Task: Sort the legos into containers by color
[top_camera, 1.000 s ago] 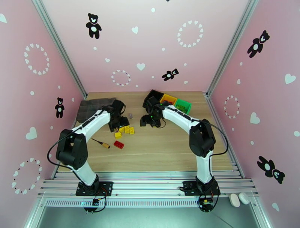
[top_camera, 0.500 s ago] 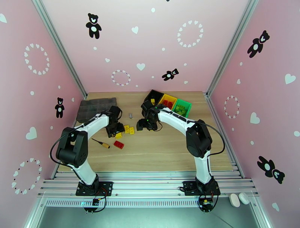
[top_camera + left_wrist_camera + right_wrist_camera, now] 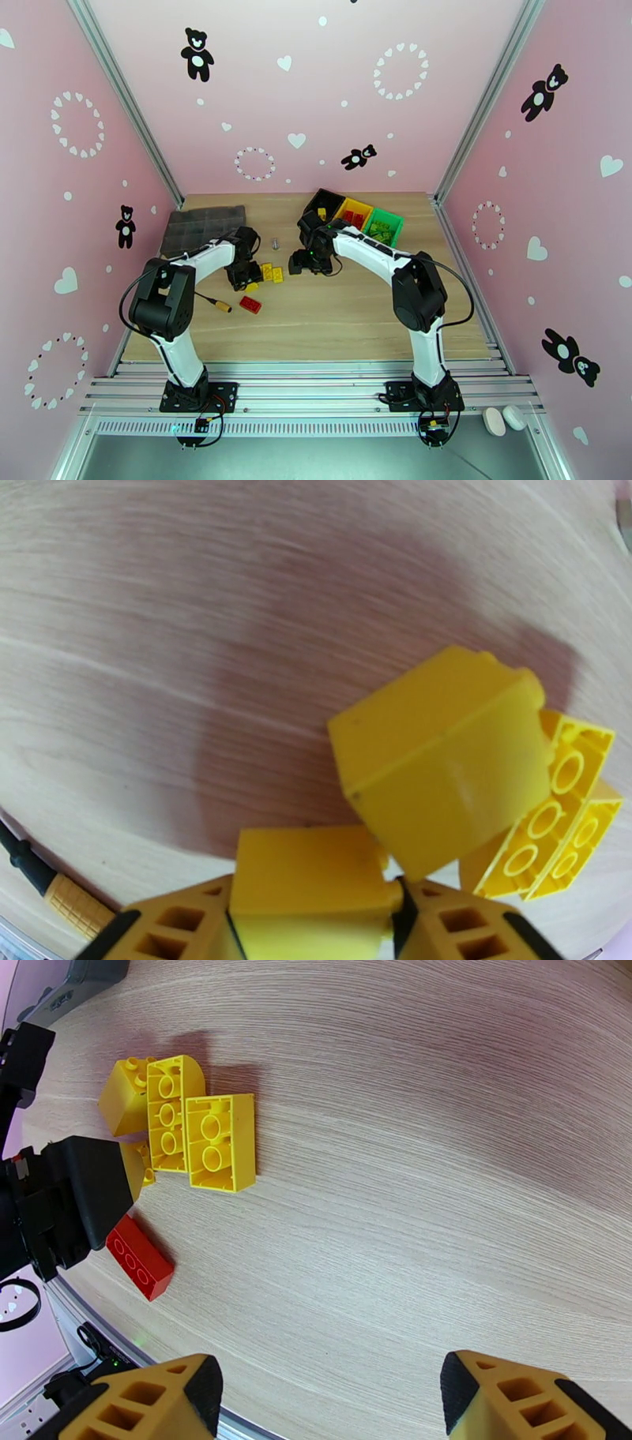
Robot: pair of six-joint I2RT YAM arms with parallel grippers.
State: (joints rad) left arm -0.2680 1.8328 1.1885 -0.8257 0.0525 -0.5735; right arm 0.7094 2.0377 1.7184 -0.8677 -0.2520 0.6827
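The desk point(image 3: 442, 1118) looks like pale wood, matt, with fine grain. The yellow lego point(image 3: 316, 875) is smooth, glossy plastic; so is the red lego point(image 3: 140, 1258) on the desk (both moulded, hard-edged).

A wooden counter point(image 3: 340, 316) sits inside pink walls dotted with black bears and white hearts. A flat dark grey organizer tray point(image 3: 201, 223) lies at its far left corner. Nearer, an orange-handled screwdriver point(image 3: 214, 301) lies slantwise. A small grey metal cylinder point(image 3: 275, 243) stands mid-counter. Two white round objects point(image 3: 503, 418) rest off the counter's near right edge.
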